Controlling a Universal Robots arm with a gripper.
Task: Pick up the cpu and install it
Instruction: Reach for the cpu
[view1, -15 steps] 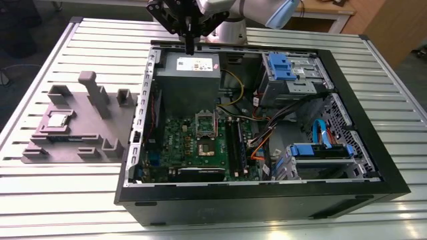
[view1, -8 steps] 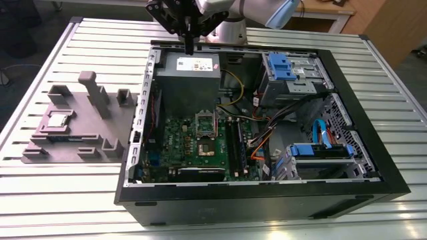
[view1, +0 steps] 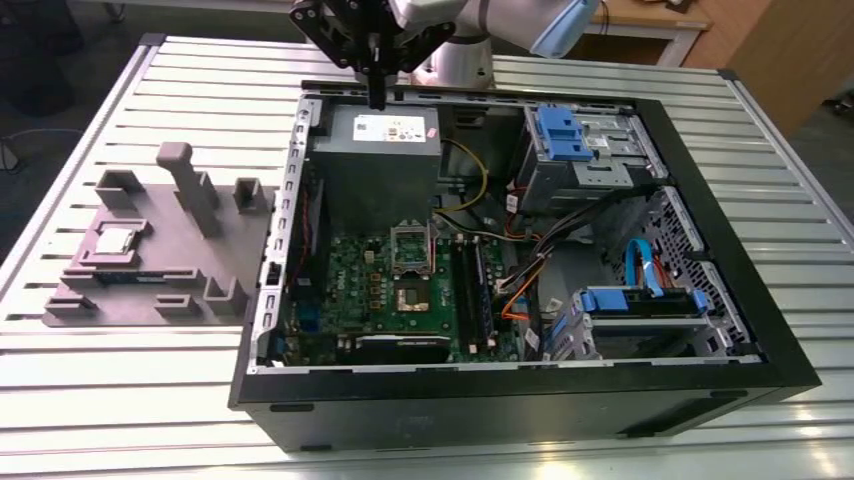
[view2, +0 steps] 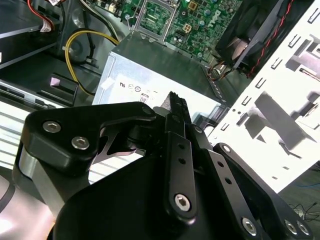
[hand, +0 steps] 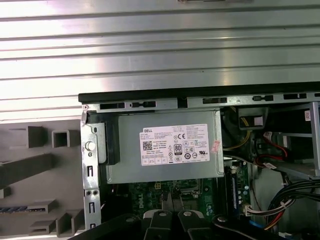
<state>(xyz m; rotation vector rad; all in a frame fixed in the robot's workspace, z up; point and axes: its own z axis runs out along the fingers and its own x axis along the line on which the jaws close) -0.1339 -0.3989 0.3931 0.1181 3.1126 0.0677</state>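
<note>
Claw (view1: 378, 98) clenched, above PSU box (view1: 378, 172), cpu (view1: 118, 240) well apart on grey jig (view1: 150, 292)

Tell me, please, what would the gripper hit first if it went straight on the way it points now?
Most likely the grey box with the white label, which seems to lie directly under the gripper. The depth is hard to judge.

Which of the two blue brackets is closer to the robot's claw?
The blue bracket alongside the grey power box, which the gripper hovers over.
</note>
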